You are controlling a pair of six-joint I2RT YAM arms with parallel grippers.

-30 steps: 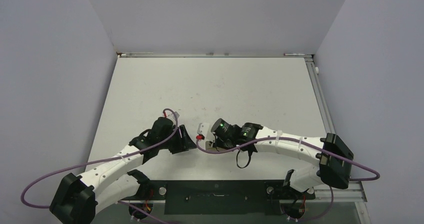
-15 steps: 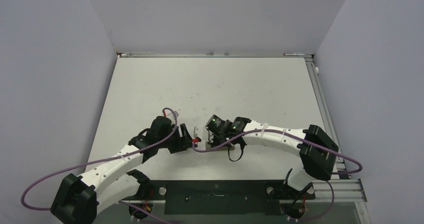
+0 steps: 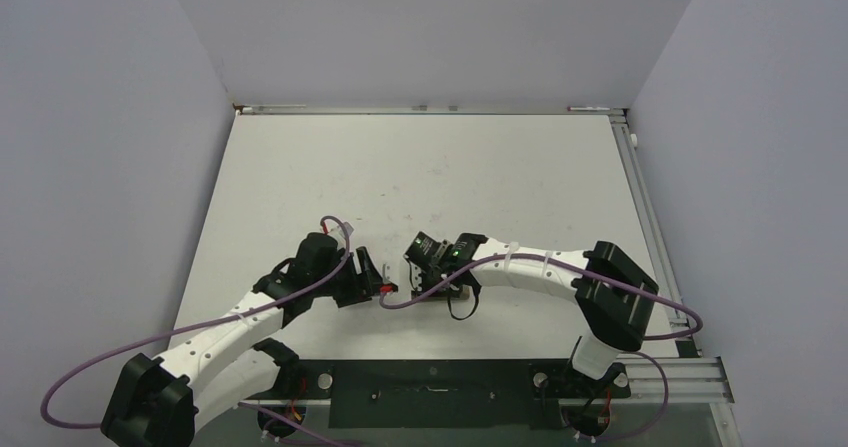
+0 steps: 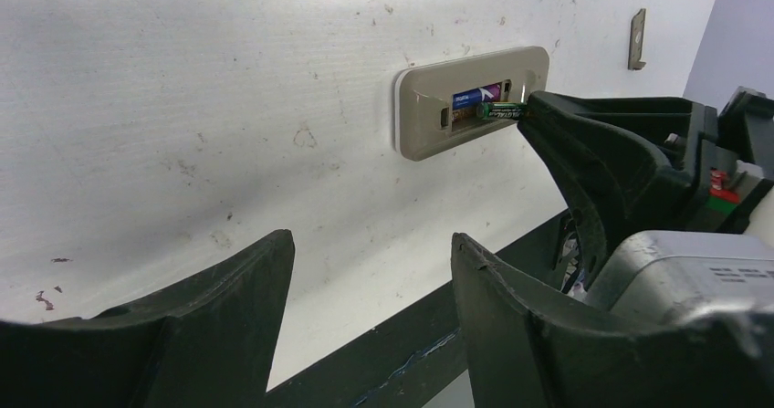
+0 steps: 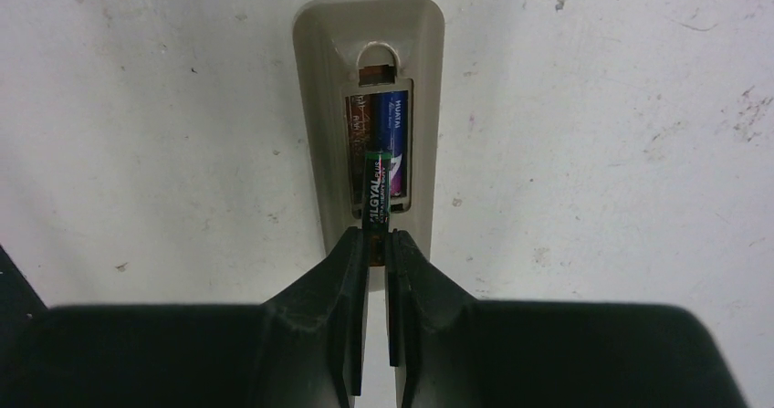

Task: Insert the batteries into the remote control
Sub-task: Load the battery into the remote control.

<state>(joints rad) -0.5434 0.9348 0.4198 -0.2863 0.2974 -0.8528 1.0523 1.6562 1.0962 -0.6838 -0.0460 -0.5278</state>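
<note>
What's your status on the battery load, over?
Left gripper: jaws open, empty. Right gripper: jaws shut on second battery, tip at remote control recess beside seated battery. Nothing seen in the way.

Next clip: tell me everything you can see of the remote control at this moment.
The remote control is a slim beige plastic handset with rounded corners, lying flat, back side up, on the white table. Its rear battery recess is uncovered, with an arch-shaped notch at one end. A blue-purple battery sits in one bay. The right gripper holds a green-labelled battery whose tip reaches into the other bay.
</note>
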